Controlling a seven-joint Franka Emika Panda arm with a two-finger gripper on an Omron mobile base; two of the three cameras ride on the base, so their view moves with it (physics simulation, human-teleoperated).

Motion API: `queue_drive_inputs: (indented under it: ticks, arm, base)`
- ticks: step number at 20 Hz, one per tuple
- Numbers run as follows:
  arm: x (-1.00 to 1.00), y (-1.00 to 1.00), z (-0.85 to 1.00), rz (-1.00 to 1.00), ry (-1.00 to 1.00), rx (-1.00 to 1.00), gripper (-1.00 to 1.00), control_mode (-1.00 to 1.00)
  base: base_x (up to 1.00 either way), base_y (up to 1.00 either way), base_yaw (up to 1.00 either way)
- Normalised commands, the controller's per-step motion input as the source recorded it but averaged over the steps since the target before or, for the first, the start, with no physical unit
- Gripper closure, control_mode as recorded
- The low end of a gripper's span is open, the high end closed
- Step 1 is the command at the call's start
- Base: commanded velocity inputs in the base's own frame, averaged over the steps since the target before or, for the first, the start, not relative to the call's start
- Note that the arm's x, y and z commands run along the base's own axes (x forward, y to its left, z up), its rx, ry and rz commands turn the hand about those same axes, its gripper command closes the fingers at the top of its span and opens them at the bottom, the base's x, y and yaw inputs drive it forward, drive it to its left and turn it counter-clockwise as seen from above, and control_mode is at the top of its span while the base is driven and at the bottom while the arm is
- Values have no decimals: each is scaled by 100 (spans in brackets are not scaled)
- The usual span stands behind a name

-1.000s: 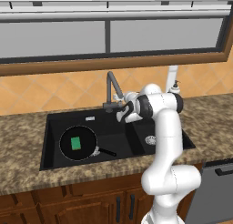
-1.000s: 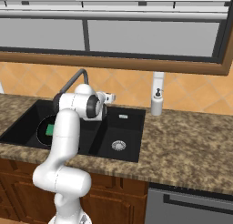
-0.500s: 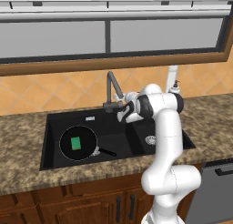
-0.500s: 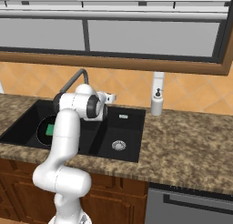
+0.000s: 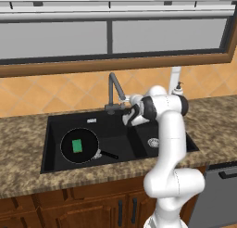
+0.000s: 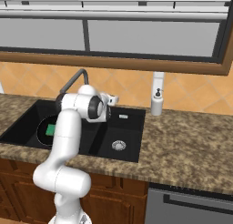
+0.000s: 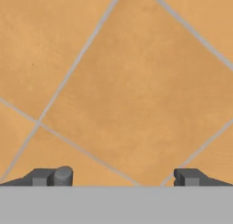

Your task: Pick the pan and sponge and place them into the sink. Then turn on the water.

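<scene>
Running under a wide window and an orange diamond-tiled wall, the speckled granite counter carries the black double-basin sink. The round black pan lies in the wide basin, the green sponge flat inside it, beside the angular grey faucet and white soap dispenser. The jaws stand wide apart, seemingly empty, facing the tiles.

The sponge lies in the pan, in the left basin of the sink; faucet behind, soap dispenser right
</scene>
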Motion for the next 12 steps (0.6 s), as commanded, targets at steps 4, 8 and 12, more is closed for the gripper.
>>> queue_drive_inputs:
  ticks: [4,8,12]
  arm:
    - [0,-80,0,0,0,6,-100,-100]
    - [0,-71,0,0,0,3,-100,-100]
    - [0,-64,0,0,0,1,-100,-100]
  base:
    - [0,0,0]
    - [0,0,0]
    - [0,0,0]
